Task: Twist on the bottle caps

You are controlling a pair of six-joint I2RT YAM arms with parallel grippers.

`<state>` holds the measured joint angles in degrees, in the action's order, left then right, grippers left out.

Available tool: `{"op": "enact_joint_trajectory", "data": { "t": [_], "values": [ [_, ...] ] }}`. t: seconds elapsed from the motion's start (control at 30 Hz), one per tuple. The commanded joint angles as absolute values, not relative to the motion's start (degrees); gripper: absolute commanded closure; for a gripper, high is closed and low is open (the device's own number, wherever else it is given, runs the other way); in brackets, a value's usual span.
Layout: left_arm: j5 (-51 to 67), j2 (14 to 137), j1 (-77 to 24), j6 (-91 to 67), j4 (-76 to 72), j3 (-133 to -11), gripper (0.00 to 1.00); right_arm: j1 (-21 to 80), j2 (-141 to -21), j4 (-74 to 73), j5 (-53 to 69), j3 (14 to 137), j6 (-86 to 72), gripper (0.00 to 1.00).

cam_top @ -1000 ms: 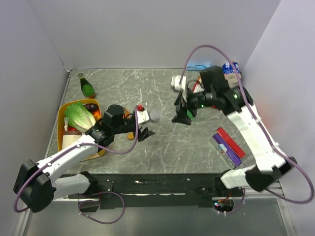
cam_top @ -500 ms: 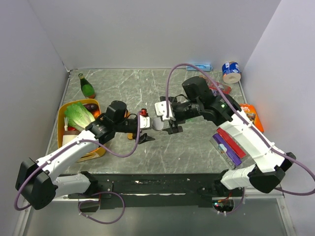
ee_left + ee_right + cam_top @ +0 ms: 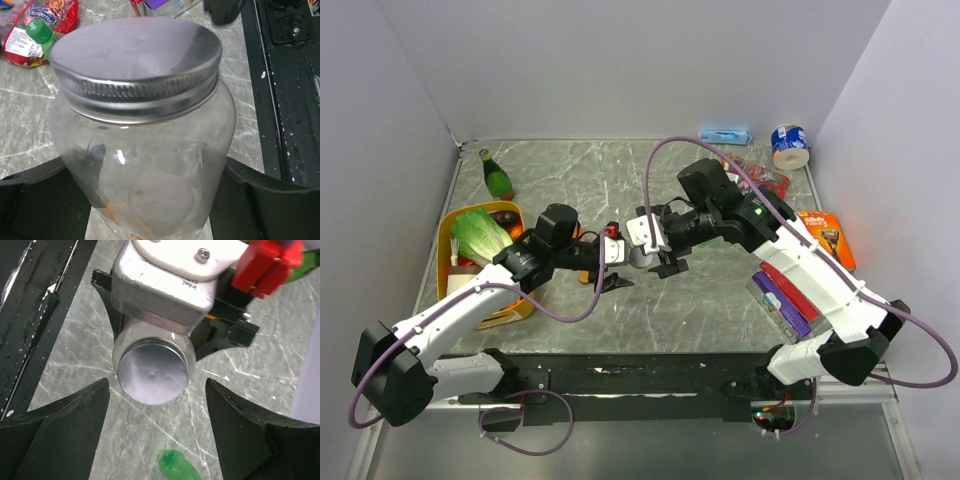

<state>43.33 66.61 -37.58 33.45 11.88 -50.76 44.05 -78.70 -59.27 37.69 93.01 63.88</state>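
Item: clear bottle (image 3: pixel 150 165), silver cap (image 3: pixel 137 55) on top, presented cap-first across the table (image 3: pixel 720 300).
Left tool (image 3: pixel 150 197) clamps the body to steady it; right tool (image 3: pixel 157 407), spread wide and empty, faces the cap, likely for twisting.

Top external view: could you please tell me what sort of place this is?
Probably a robot test cell: grey walls box in a marbled table, left arm and right arm bolted at its near edge, groceries like lettuce.
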Motion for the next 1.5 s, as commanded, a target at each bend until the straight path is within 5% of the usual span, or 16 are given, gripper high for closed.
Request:
{"op": "enact_joint_trajectory", "data": {
  "t": [0.0,0.13,0.63,0.87,1.47],
  "values": [
    [45.97,66.97,-37.44,34.89,10.72,-53.52,0.99,45.0,-79.8,-60.56,39.38,95.89,64.87,0.19],
    [45.88,67.06,-37.53,34.89,10.72,-53.53,0.99,45.09,-80.24,-58.45,38.94,95.45,63.81,0.24],
    [40.88,65.48,-37.44,23.93,0.45,-50.28,0.99,45.18,-84.99,-56.79,38.77,98.88,50.03,0.75],
    [31.21,62.49,-37.62,12.84,-14.14,-44.74,0.99,45.17,-87.8,-54.05,33.76,101.24,31.23,0.83],
    [13.89,63.81,-40.43,5.37,-18.28,-44.82,0.99,44.21,-91.49,-53.7,30.85,103.01,7.74,0.93]
  ]
}}
